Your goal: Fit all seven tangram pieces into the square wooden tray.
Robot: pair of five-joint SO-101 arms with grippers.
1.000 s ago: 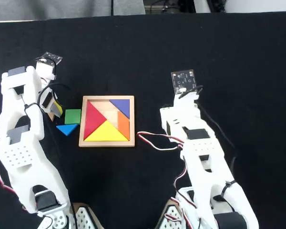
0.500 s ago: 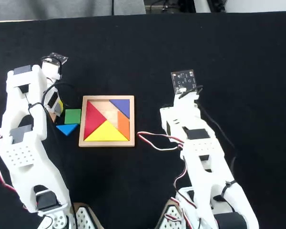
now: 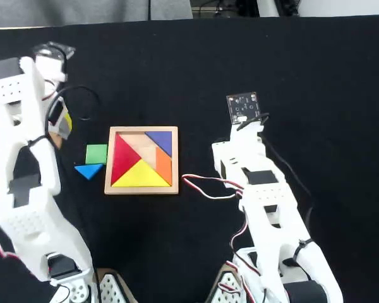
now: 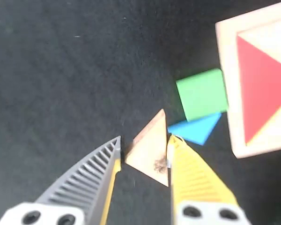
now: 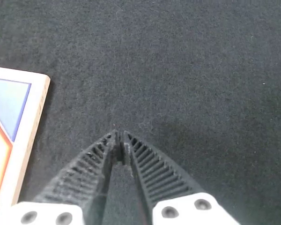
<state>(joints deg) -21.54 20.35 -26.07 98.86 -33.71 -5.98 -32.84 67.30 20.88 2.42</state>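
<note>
Bare-wood triangle [image 4: 150,151] sat pinched flat in the left gripper [image 4: 145,139], up off the black cloth [image 3: 271,63], prob. so it could go straight into the tray [image 3: 141,191], which held 4 coloured pcs. Green square [image 3: 96,153] and blue triangle [image 3: 89,170] lay just beside the tray, under the likely path. Right gripper [image 5: 119,136] was clenched on nothing, over cloth past the tray's other side.

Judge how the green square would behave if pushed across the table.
Probably rigid: the green square looks like a thick, flat block. Lying flat, it should slide rather than roll or tip. It may nudge the blue triangle right beside it.
</note>
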